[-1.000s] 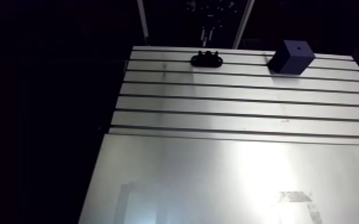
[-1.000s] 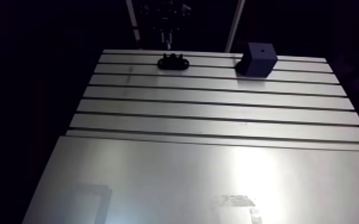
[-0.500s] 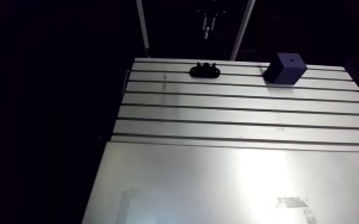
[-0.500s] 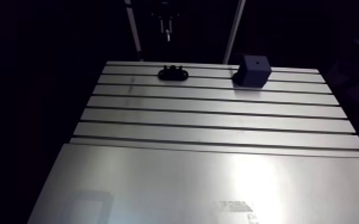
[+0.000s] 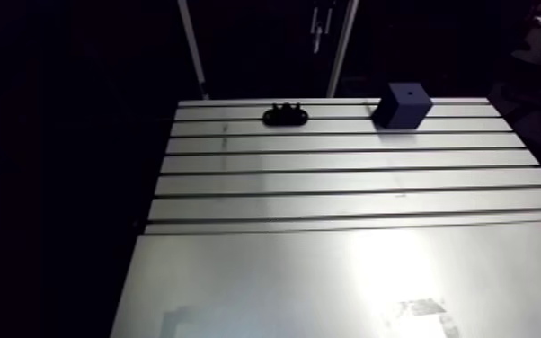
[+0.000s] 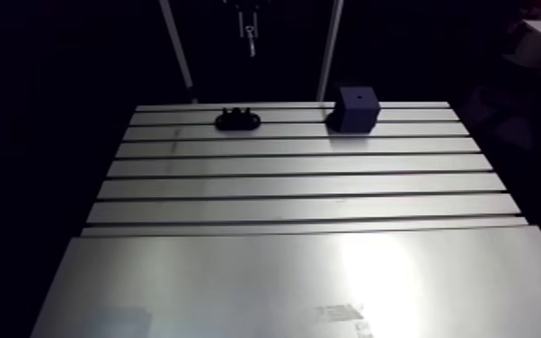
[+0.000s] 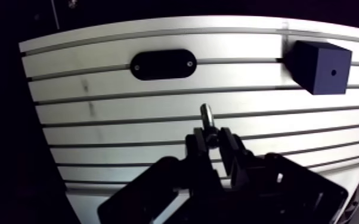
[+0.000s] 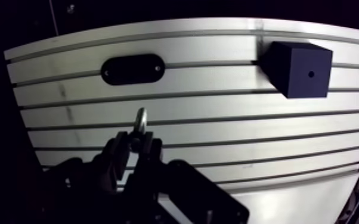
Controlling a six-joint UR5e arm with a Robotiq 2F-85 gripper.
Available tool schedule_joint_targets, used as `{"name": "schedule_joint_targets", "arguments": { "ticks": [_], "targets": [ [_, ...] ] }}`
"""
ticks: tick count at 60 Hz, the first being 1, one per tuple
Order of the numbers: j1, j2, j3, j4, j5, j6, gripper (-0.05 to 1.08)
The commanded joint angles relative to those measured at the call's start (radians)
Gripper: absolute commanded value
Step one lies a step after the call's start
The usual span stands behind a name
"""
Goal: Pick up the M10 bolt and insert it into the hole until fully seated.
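In the wrist view my gripper (image 7: 213,140) is shut on a metal bolt (image 7: 207,117), whose shank sticks out ahead of the fingertips. It hangs well above the slotted table (image 7: 128,119). A dark blue cube (image 7: 320,67) with a small hole in its facing side stands ahead and to one side, at the table's far edge. A black oval holder (image 7: 163,64) lies flat ahead of the gripper. In the arm view the cube (image 5: 403,103) and the holder (image 5: 285,115) sit on the farthest table rows.
A smooth, shiny metal plate (image 5: 328,279) covers the near part of the table, below the slotted rows. The table's left edge (image 5: 153,198) drops off into darkness. Two pale uprights (image 5: 193,49) stand behind the far edge.
The whole arm view has shifted, so the camera moved. Cube and holder keep their places on the table. The gripper sits higher and farther from the table than earlier.
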Motion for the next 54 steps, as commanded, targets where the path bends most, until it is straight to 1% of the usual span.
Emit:
{"name": "schedule_joint_targets", "arguments": {
  "ticks": [1,3,9,22,39,46,54],
  "targets": [
    [-0.117,-0.004,-0.036,0.082,-0.008,-0.047,1.08],
    [-0.139,-0.004,-0.044,0.085,-0.006,-0.059,1.08],
    [-0.158,-0.003,-0.054,0.112,-0.009,-0.061,1.08],
    [-0.174,0.008,-0.087,0.124,-0.008,-0.069,1.08],
    [-0.175,0.011,-0.093,0.123,-0.009,-0.069,1.08],
    [-0.189,0.014,-0.1,0.124,-0.009,-0.07,1.08],
    [-0.206,0.041,-0.121,0.124,-0.008,-0.106,1.08]
  ]
}}
